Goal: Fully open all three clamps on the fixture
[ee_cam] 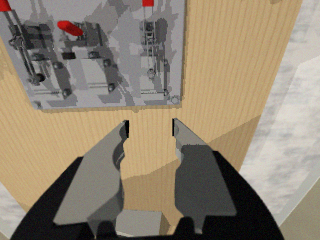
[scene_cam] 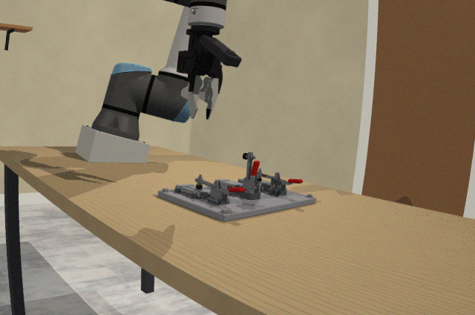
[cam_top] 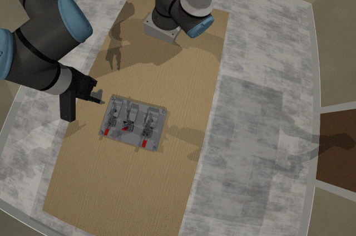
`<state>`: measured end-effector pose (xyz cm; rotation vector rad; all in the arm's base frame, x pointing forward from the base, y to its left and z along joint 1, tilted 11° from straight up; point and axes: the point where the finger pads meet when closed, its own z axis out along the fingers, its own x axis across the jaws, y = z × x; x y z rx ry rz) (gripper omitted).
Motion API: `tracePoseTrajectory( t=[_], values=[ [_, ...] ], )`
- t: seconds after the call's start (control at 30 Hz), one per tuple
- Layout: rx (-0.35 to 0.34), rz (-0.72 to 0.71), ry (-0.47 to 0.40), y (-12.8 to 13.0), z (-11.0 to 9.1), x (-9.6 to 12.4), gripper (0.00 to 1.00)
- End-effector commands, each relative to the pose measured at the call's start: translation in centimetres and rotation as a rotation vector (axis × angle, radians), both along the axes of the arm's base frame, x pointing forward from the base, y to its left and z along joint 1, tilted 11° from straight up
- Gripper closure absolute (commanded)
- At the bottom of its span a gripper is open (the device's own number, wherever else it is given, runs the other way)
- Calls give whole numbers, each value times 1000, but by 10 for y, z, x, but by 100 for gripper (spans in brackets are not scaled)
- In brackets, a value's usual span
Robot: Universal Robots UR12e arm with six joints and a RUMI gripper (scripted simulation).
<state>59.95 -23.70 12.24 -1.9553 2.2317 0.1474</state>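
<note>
The grey fixture plate (cam_top: 132,123) lies on the wooden table and carries three toggle clamps with red handles. In the side view the plate (scene_cam: 236,195) shows the middle clamp's handle (scene_cam: 254,168) standing up, while the near handle (scene_cam: 236,189) and the far handle (scene_cam: 295,180) lie flat. My gripper (scene_cam: 201,111) hangs well above the table, off the plate's edge toward the robot base. From above, the gripper (cam_top: 99,98) is just left of the plate's back corner. In the wrist view the fingers stand partly apart with only bare table between them, and the plate (ee_cam: 100,50) is ahead.
The robot's base block (cam_top: 161,30) stands at the far end of the table. The table's long edges run on both sides of the fixture. A brown door (scene_cam: 421,96) is in the wall behind.
</note>
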Motion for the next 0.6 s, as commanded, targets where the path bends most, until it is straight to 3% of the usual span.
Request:
tracePoseTrajectory(
  t=[0.0,0.33,0.57],
  values=[
    [-1,0,-1,-1,1,0,72],
    [-1,0,-1,0,-1,1,72],
    [-1,0,-1,4,-24,2,72]
  ],
)
